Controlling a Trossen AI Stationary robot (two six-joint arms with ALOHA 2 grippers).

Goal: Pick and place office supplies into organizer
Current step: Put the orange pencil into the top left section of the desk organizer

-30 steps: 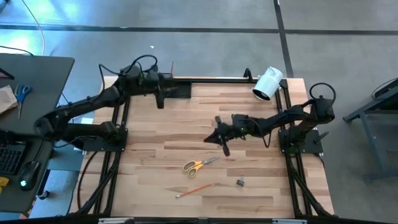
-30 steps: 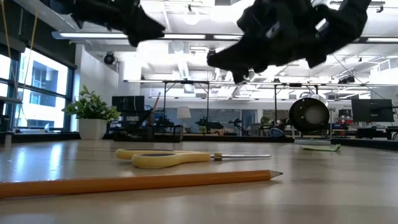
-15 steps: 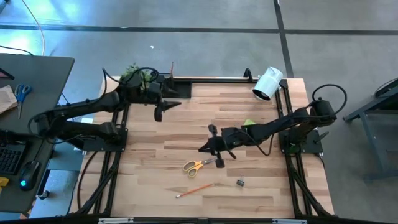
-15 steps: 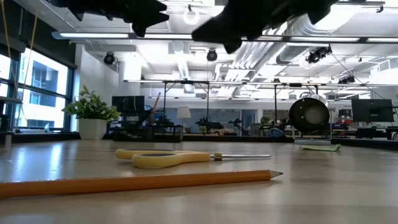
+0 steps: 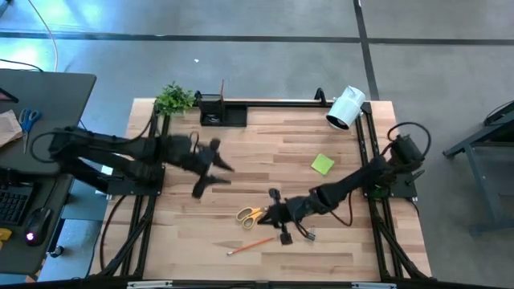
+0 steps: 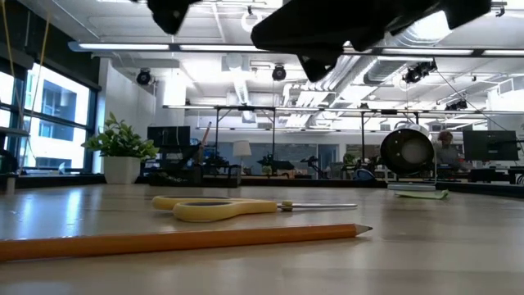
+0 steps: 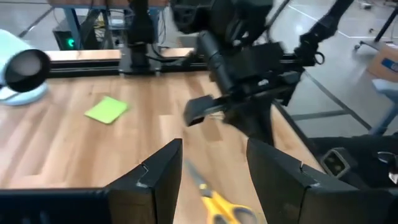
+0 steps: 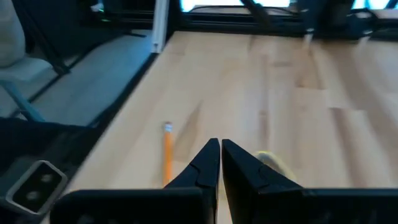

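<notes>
my right gripper (image 5: 279, 218) moves well above the near middle of the pale wooden table (image 5: 265, 152), just beside the blade end of the yellow-handled scissors (image 5: 253, 214). its fingers are pressed together and carry nothing; the right wrist view shows them as a closed wedge above the wood. my left gripper (image 5: 210, 172) hangs over the left-centre of the table, fingers parted, nothing between them.

where the items lie: scissors flat on the wood, handles toward the left arm. the orange pencil (image 5: 250, 246) lies nearer the front edge, apart from the scissors. a tiny black binder clip (image 5: 310, 236) sits right of the pencil. the lime-green sticky-note pad (image 5: 323, 164) lies flat toward the right. the low black organizer tray (image 5: 222, 115) stands at the far left edge, beside the small green plant (image 5: 174, 98). a white cylinder (image 5: 345, 107) lies at the far right corner.

judgement: step in hand is the reach for the orange pencil. to do it well, i would part the fingers before descending, turn the wrist so they straddle the pencil crosswise, and come straight down. closing off-centre risks the pencil pivoting or skidding on the smooth wood. i would keep the left arm clear of the path to the organizer.
</notes>
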